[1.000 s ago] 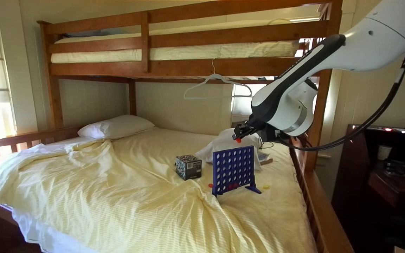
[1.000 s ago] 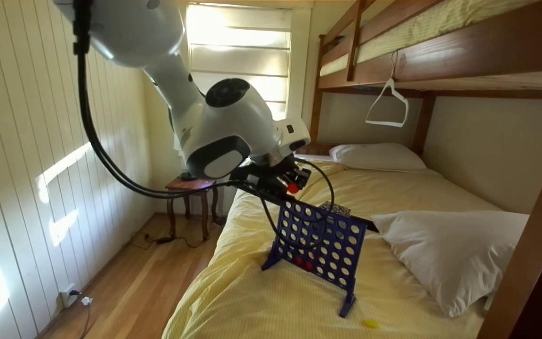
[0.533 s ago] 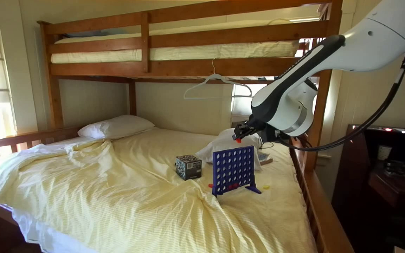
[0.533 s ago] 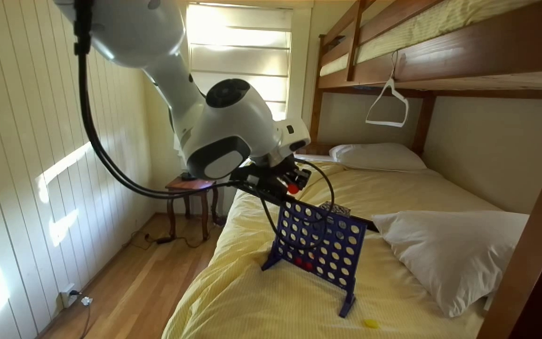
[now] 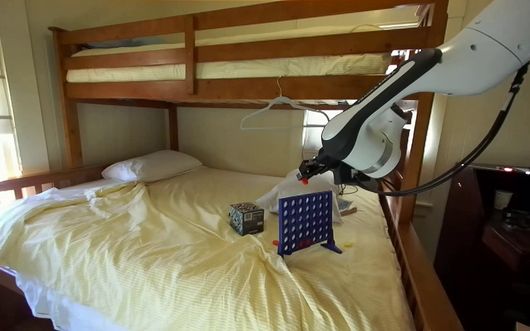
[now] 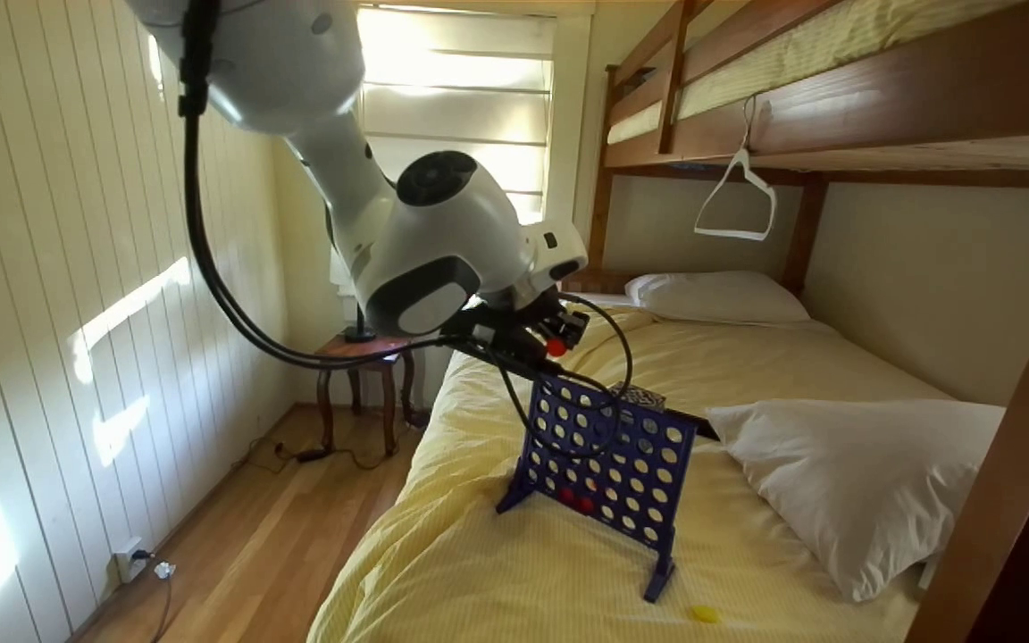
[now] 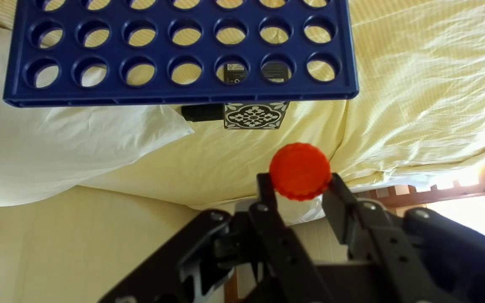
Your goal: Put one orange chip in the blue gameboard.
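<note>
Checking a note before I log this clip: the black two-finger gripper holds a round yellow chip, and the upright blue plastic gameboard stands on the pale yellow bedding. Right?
Not quite: the round chip held by the black two-finger gripper is orange-red, not yellow, as the wrist view shows. The upright blue plastic gameboard does stand on the pale yellow bedding.

In the wrist view I get a vivid red-orange chip point(image 7: 300, 170), a deep blue gameboard point(image 7: 162, 50), my black end effector point(image 7: 299, 185), and white floral tracery on the black cube point(image 7: 254, 116); the bedcover point(image 7: 419, 84) comes through yellow, finely striped.
</note>
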